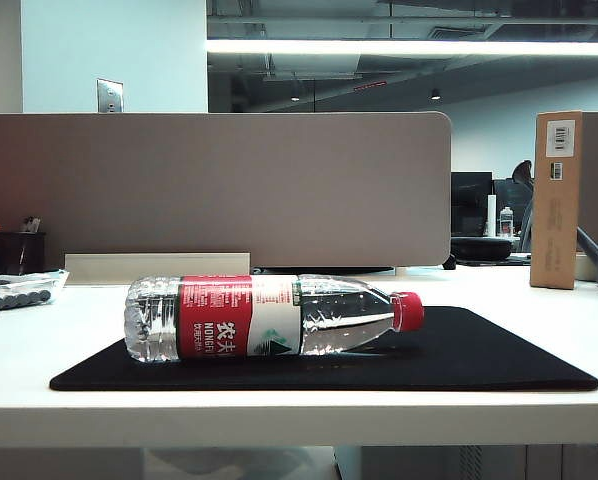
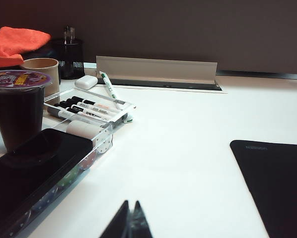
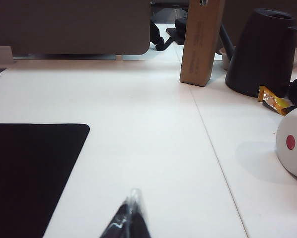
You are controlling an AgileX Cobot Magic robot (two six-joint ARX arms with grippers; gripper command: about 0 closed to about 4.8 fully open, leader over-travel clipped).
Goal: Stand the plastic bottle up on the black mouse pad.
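Observation:
The plastic bottle [image 1: 269,317] lies on its side on the black mouse pad [image 1: 459,360], red cap pointing right; neither arm shows in the exterior view. In the left wrist view my left gripper [image 2: 131,204] is shut and empty above bare white table, with a corner of the mouse pad [image 2: 277,183] off to one side and no bottle in sight. The right wrist view has my right gripper [image 3: 133,193] shut with nothing in it, low over the table beside another corner of the mouse pad [image 3: 24,173]. The bottle is out of that view too.
On the left stand a clear tray of markers [image 2: 89,111], a black phone [image 2: 29,163], a dark cup [image 2: 17,109] and a paper cup [image 2: 41,72]. On the right are a cardboard box [image 3: 200,42], a dark kettle [image 3: 262,52], a white round object [image 3: 295,141]. A grey partition [image 1: 219,185] runs behind.

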